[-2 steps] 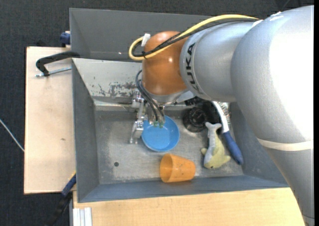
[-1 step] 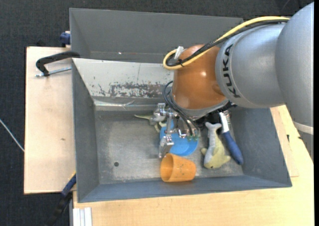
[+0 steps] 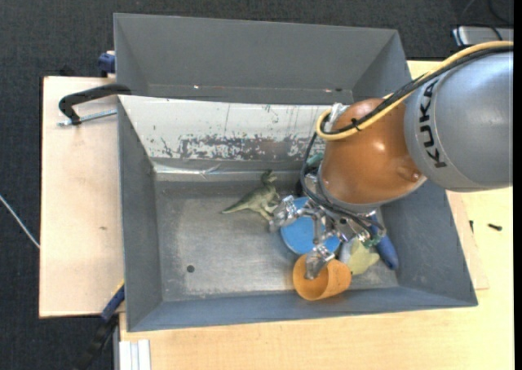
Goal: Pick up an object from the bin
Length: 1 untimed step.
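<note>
The claw (image 3: 320, 238) hangs low in the front right part of the grey metal bin (image 3: 245, 55), under the rounded orange cover (image 3: 363, 152) at the wrist of the grey arm (image 3: 469, 124), which enters over the right rim. Whether the claw is released or clenched cannot be told: the cover and the metal parts beneath it hide its working end.

Directly below and partly covered by the claw lies a blue round object (image 3: 295, 235), flat on the bin floor; this is the thing nearest the claw. An orange cup (image 3: 322, 280) lies on its side just in front of it, its open mouth turned to the left, its body close to the foot of the front wall. To the right, a pale yellowish piece (image 3: 364, 259) and a blue stick-shaped thing (image 3: 387, 253) lie together near the foot of the right wall. A green toy dinosaur (image 3: 254, 197) stands just left of the claw, tail toward the left.

These things form one tight cluster in the front right corner, hemmed by two walls. Open floor runs from the dinosaur to the left wall and back to the scuffed rear wall.
</note>
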Motion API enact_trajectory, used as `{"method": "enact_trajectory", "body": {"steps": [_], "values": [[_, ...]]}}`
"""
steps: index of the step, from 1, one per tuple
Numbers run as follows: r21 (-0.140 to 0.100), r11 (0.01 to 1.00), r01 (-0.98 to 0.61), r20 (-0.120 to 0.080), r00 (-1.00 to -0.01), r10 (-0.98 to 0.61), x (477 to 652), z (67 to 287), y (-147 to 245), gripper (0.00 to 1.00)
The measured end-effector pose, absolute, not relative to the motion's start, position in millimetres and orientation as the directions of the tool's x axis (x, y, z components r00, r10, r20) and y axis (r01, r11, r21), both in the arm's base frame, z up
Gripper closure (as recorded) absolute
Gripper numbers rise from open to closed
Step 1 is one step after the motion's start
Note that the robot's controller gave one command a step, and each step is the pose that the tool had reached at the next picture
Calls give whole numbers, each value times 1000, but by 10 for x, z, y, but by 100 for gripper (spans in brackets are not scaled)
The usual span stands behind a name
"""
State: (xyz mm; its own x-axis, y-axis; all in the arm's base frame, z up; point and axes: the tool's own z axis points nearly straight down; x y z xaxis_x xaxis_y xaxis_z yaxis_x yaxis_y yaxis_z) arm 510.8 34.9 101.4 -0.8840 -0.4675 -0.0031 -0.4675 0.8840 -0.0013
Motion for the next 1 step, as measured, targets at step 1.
{"method": "enact_trajectory", "body": {"steps": [1], "values": [[-3,772,-636,-10,-772,-636,4972,757,238,0]]}}
